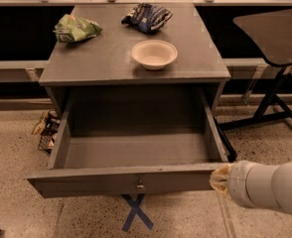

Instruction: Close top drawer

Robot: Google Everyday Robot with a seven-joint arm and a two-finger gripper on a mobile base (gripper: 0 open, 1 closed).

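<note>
The top drawer (86,181) of the grey cabinet (106,58) stands pulled far out toward me. Its shallow grey box is empty, and a small metal knob (140,186) sits at the middle of the plain front panel. My gripper (219,180) is at the end of the white arm (270,188) that comes in from the lower right. Its yellowish tip is right at the right end of the drawer's front panel. The lower drawers are hidden under the open drawer.
On the cabinet top lie a white bowl (154,53), a green chip bag (75,28) and a dark blue chip bag (147,17). A blue tape X (136,212) marks the floor below the drawer. A black chair (275,38) stands at the right, and a small wire rack (45,130) at the left.
</note>
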